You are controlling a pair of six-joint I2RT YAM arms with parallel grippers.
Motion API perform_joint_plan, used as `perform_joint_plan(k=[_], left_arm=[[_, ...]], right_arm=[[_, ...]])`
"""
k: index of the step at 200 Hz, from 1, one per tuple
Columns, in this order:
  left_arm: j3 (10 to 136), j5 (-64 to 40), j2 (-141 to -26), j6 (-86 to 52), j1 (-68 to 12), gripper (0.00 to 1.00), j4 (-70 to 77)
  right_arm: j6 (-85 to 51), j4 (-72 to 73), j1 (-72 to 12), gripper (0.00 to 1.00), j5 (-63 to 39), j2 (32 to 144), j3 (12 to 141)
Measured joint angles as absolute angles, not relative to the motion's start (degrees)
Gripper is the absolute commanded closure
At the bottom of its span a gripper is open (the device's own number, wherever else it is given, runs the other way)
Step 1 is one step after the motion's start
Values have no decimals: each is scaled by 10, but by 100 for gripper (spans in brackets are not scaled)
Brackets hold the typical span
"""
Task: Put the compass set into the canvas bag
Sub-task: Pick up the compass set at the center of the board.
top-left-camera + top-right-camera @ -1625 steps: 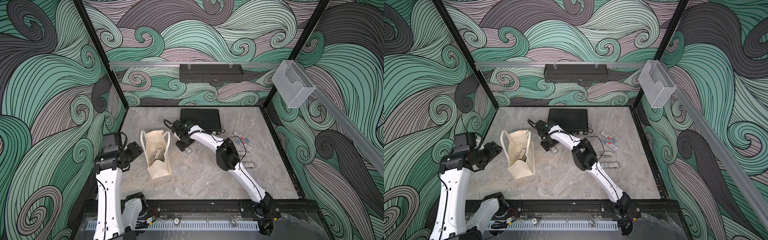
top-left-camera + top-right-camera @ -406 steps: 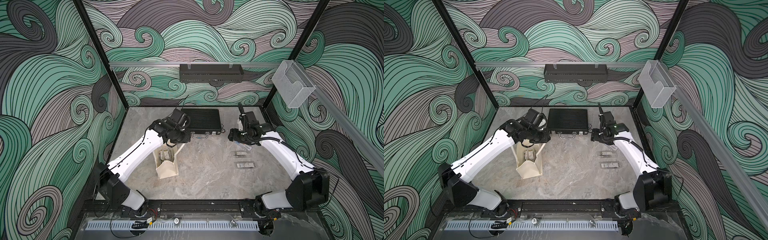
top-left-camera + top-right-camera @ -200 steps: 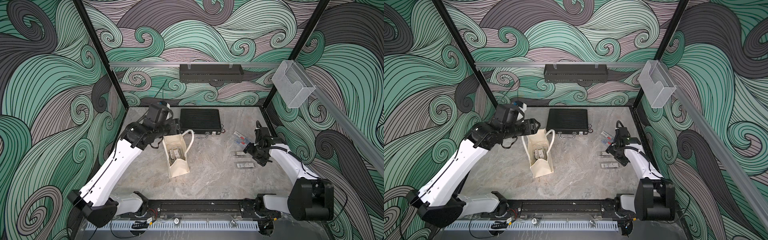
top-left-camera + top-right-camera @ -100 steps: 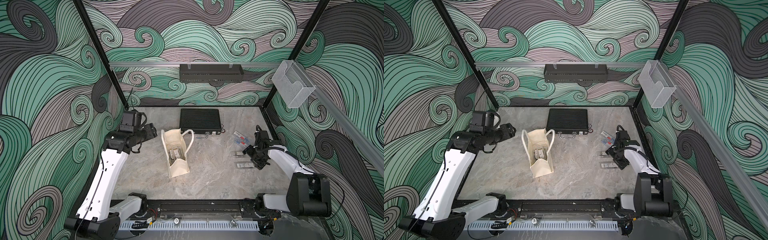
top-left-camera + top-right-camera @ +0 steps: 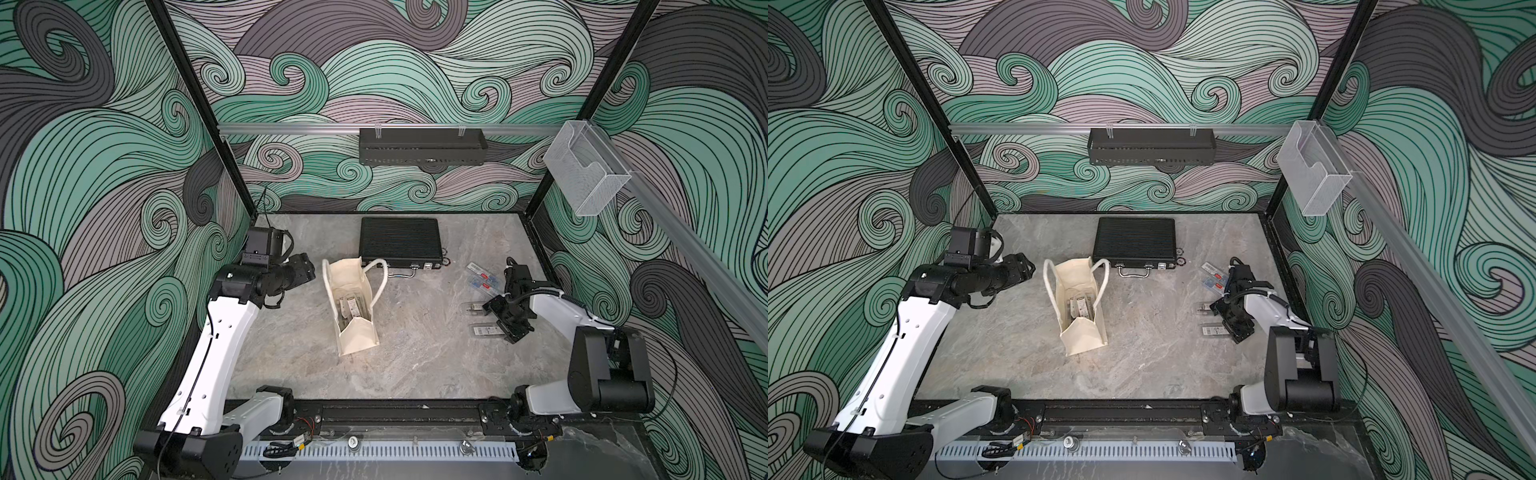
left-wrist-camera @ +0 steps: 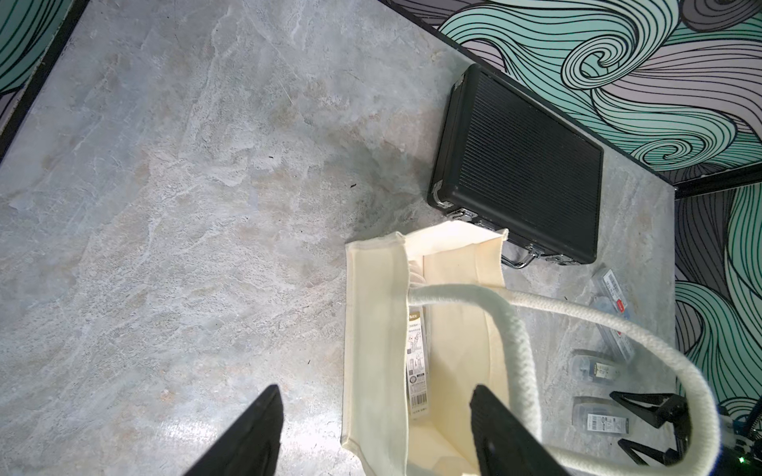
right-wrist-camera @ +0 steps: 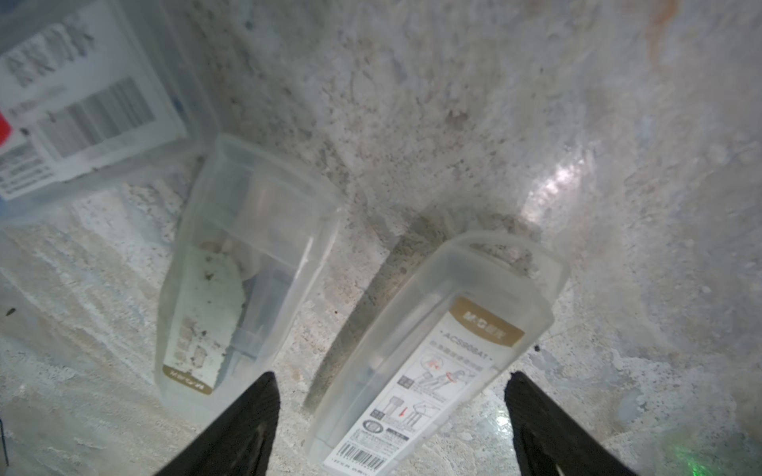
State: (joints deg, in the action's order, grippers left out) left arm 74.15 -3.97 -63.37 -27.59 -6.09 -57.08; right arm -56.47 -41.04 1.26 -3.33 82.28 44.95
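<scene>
In both top views the bag (image 5: 358,338) (image 5: 1084,332) stood upright in the middle of the tabletop (image 5: 415,361), just in front of the briefcase (image 5: 399,243). My left end effector (image 5: 305,272) hung near the left side of the bag and did not touch it. Its fingers were apart and held nothing. From the top, the things inside the bag were only pale shapes. The left wrist view showed more: a labelled case (image 6: 416,362) inside, close to one wall, and a rope handle (image 6: 523,354) arching over the opening.

My right end effector (image 5: 503,323) was low over the right side of the tabletop. The top views were too small to tell how its fingers stood. The right wrist view made it clear: the fingers (image 7: 239,432) were wide apart. The compass set (image 7: 433,358), a clear case with a printed label, lay flat on the tabletop between them with a gap on each side. It was not gripped. Just beside it lay a second case (image 7: 243,288), and next to that the corner of a flat case (image 7: 82,103) with a barcode. The bag did not appear in this view. The top views showed the compass set (image 5: 484,331) well apart from the bag.
</scene>
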Motion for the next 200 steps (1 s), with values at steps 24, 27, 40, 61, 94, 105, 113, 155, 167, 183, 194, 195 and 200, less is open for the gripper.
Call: perform_joint_plan(k=[24,27,40,61,94,105,113,155,167,183,194,195,200], left_arm=[[739,-44,-634,-276,-60,27,-567],[738,-44,-634,-276,-60,27,-566],[736,-46,-634,-277,-60,27,-562],[731,-51,-634,-281,-60,27,-557],[719,-55,-631,-286,-60,27,-554],[718,-55,-630,-287,-60,27,-554],[718,-55,-628,-288,-60,26,-553],[718,-55,-623,-289,-60,27,-553],[718,-55,-623,-289,-60,27,-554],[719,-55,-623,-289,-60,27,-554],[719,-55,-623,-289,-60,27,-554],[719,-55,-623,-289,-60,27,-554],[719,-54,-623,-289,-60,27,-554]], right_arm=[[-576,-411,13,16,-34,809,442],[-576,-411,13,16,-34,808,442],[-580,-408,13,17,-34,806,441],[-588,-401,12,20,-35,810,433],[-590,-391,3,24,-36,834,432],[-590,-390,-3,25,-37,842,432],[-590,-389,-8,26,-36,847,432],[-588,-399,-22,31,-32,868,444],[-586,-401,-23,33,-31,869,446],[-583,-403,-24,34,-30,870,446],[-579,-404,-25,35,-29,870,446],[-579,-404,-25,35,-29,870,446],[-576,-405,-26,36,-28,869,445]])
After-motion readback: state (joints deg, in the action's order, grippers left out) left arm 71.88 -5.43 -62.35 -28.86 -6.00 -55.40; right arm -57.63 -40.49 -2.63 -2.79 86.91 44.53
